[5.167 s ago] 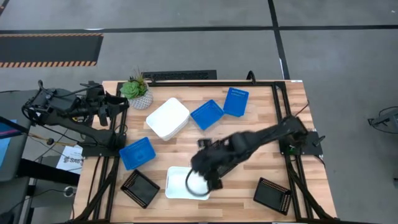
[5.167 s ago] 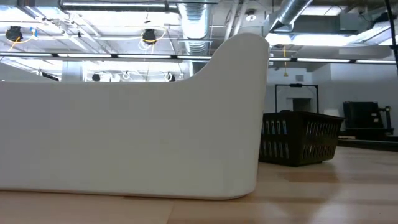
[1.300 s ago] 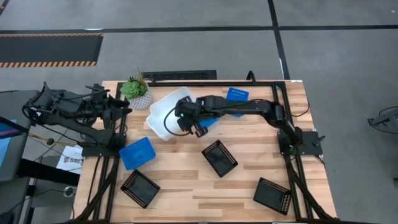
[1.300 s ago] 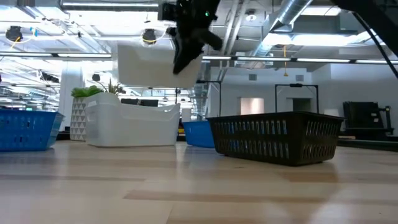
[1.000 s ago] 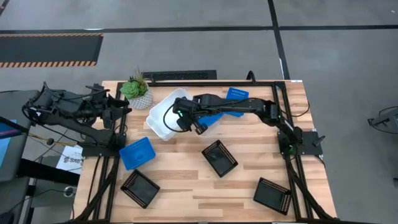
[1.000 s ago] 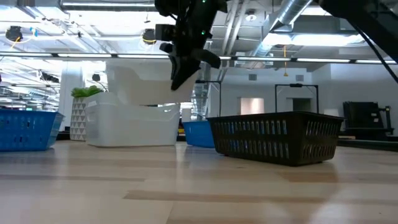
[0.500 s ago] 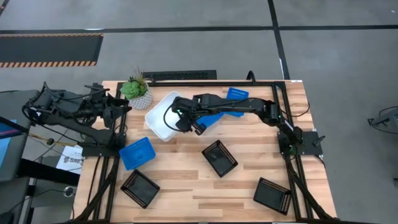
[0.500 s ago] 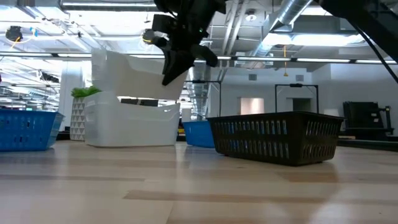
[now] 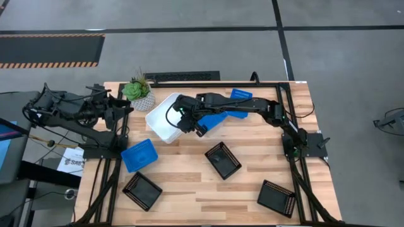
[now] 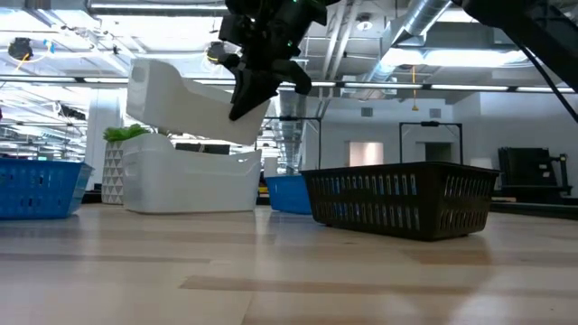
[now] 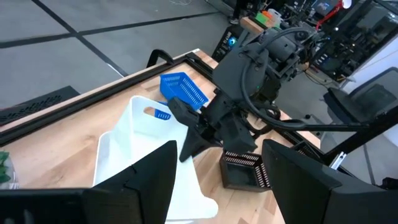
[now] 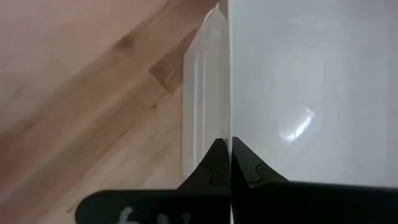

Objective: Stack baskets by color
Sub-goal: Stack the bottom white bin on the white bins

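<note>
Right gripper [image 10: 257, 86]: clamped tight on the side wall of a white basket [image 10: 185, 99], holding it in the air, tilted, its far end highest.
Carried basket, position: directly above the white stack [image 10: 190, 176] near the back-left of the table [image 9: 252, 189]; low view shows a gap between the two, so not yet nested.
Grip detail: right wrist view shows both dark fingers pinched together over the thin white rim [image 12: 214, 93], wood below on one side.
Left gripper [image 11: 217, 186]: fingers part open, holding nothing, parked off the table's left edge, looking toward the work.
Step in hand: setting the last loose white basket onto the white pile.
Next move: I judge it needs levelling the basket, squaring it over the pile, lowering until it seats, then letting go.
Remaining work: blue baskets lie apart, one front-left [image 9: 138, 154], two near the back [image 9: 238, 101]; three black baskets [image 9: 222, 159] sit scattered toward the front.
Bystander: potted plant [image 9: 139, 93] just beside the white pile.
Hard to tell: how many baskets the white pile holds; the arm covers one blue basket in the high view.
</note>
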### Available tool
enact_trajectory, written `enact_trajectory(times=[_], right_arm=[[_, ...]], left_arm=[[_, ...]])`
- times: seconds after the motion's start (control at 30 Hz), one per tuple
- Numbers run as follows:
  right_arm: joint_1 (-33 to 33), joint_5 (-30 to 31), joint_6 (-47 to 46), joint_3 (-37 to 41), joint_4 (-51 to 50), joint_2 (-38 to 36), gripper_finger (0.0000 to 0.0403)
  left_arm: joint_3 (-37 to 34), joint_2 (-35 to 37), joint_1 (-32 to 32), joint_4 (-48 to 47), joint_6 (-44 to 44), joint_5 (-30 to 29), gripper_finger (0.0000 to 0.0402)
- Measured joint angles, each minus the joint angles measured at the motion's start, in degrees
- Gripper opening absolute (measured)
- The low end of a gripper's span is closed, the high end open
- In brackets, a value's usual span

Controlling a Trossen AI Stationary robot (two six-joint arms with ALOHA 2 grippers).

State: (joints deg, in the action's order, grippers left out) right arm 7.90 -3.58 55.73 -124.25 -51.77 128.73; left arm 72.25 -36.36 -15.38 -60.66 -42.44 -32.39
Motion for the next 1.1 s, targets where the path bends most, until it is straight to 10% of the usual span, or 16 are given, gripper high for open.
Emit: enact_trajectory(times=[1.1], right_arm=[[1.62,-3.33,-4.32,0.79,0.18,-0.07,0.0]], left_arm=[[0.0,0.0,-0.01,0.17,1.03,0.03,0.0224]])
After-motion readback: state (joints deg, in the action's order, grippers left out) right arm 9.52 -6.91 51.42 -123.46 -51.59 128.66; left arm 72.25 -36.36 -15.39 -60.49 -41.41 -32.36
